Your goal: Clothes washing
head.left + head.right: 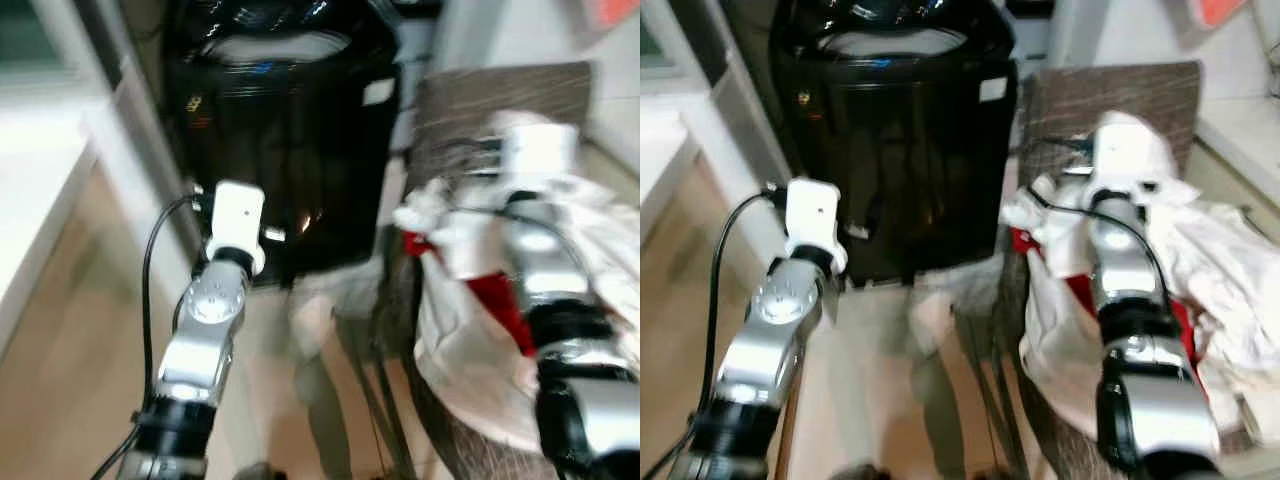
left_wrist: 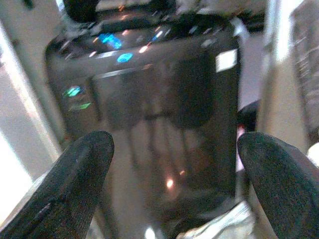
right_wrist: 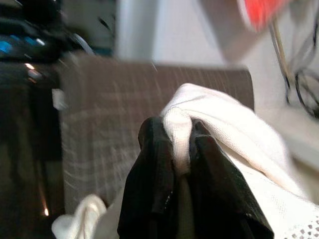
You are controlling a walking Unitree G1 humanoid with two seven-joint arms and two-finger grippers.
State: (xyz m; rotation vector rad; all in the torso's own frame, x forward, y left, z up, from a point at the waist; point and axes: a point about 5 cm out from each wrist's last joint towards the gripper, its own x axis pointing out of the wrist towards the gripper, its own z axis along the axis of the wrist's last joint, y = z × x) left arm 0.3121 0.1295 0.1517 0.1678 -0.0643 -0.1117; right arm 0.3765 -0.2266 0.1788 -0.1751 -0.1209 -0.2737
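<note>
A black top-loading washing machine (image 1: 285,130) stands ahead, its lit panel facing me (image 2: 149,99). My left gripper (image 2: 174,164) is open in front of its dark front wall, nothing between the fingers (image 2: 75,184). To the right, white clothes (image 1: 1220,270) with a red piece (image 1: 500,300) lie heaped on a brown patterned chair (image 1: 1110,100). My right gripper (image 3: 182,149) is shut on a fold of white cloth (image 3: 219,124), held up over the chair. The right arm (image 1: 1130,260) covers part of the heap.
A white ledge and frame (image 1: 40,170) run along the left. A pale piece of cloth (image 1: 940,300) lies on the floor between the machine and the chair. A white counter (image 1: 1250,130) is at the far right. The pictures are blurred.
</note>
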